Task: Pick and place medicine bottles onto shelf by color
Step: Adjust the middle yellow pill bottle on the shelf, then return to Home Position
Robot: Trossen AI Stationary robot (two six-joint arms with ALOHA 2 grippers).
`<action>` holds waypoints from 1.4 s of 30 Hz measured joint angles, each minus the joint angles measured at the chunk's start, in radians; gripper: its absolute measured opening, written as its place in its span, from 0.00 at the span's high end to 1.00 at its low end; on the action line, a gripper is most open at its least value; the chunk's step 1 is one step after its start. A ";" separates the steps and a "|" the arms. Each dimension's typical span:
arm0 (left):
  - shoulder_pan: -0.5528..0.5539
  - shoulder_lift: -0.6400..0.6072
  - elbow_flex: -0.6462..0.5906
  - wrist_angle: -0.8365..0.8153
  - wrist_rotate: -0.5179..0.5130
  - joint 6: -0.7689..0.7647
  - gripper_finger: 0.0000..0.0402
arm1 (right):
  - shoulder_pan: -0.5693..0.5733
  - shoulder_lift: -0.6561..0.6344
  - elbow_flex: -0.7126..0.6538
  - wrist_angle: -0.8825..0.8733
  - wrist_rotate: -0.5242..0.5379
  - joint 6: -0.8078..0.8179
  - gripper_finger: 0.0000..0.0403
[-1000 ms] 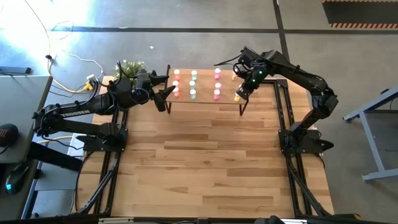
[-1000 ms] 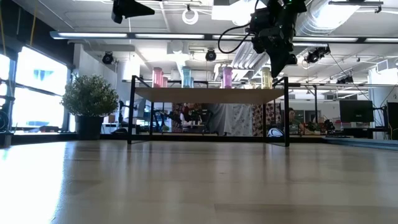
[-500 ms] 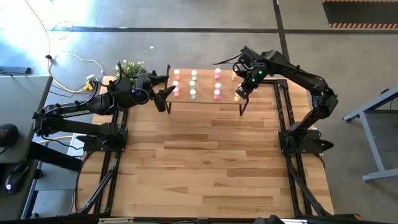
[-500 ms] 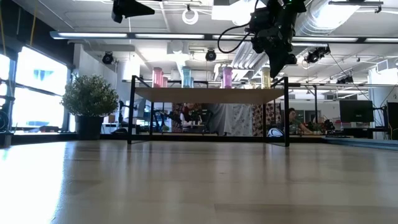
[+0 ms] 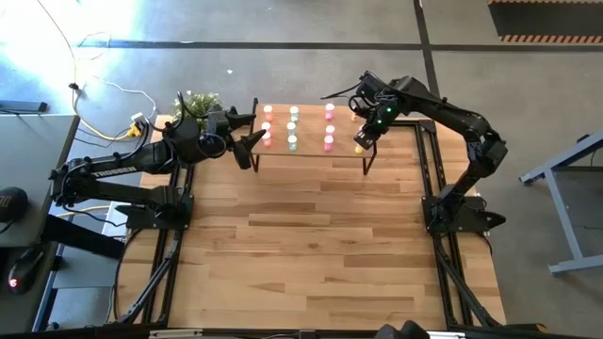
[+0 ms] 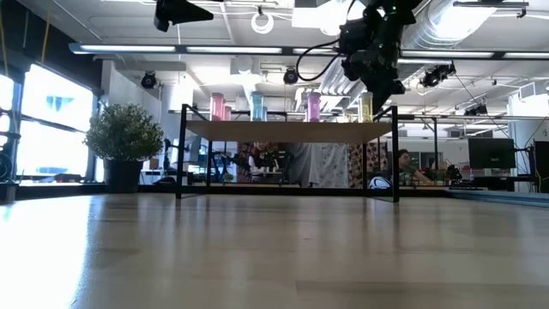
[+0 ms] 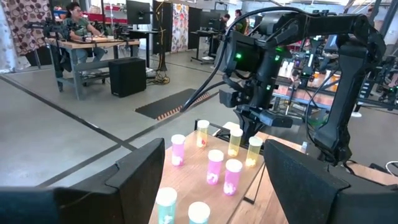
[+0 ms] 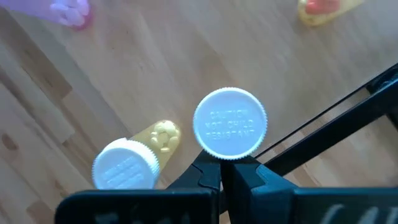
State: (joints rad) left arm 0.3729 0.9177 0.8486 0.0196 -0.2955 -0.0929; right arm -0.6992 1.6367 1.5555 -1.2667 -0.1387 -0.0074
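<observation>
Since a second ago the right gripper [image 5: 362, 143] has crept slightly toward the upper left of the high view, hovering over the right end of the shelf [image 5: 311, 153]; the left arm has not moved. At left of that view, the left gripper [image 5: 252, 137] waits just off the shelf's left end, jaws wide. Across the shelf top stand the medicine bottles in colour columns: salmon-red bottles [image 5: 268, 125], mint-green bottles [image 5: 293, 127], pink bottles [image 5: 329, 127], then yellow bottles [image 7: 235, 142] at the right end. The right jaws look nearly closed below a white-capped yellow bottle [image 8: 230, 122]; whether they grip it I cannot tell.
</observation>
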 joint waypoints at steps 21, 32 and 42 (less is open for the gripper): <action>0.000 0.000 0.000 0.000 0.000 0.018 0.34 | 0.000 0.000 0.000 0.066 0.022 -0.043 1.00; 0.000 0.000 0.000 0.000 0.001 0.018 0.34 | 0.000 -0.056 0.000 0.058 0.033 -0.018 1.00; -0.019 -0.097 0.000 -0.147 0.071 0.036 0.34 | 0.063 -0.209 0.000 0.138 0.072 0.085 1.00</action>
State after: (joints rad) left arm 0.3536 0.8206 0.8486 -0.1275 -0.2246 -0.0568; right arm -0.6362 1.4280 1.5558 -1.1287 -0.0672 0.0776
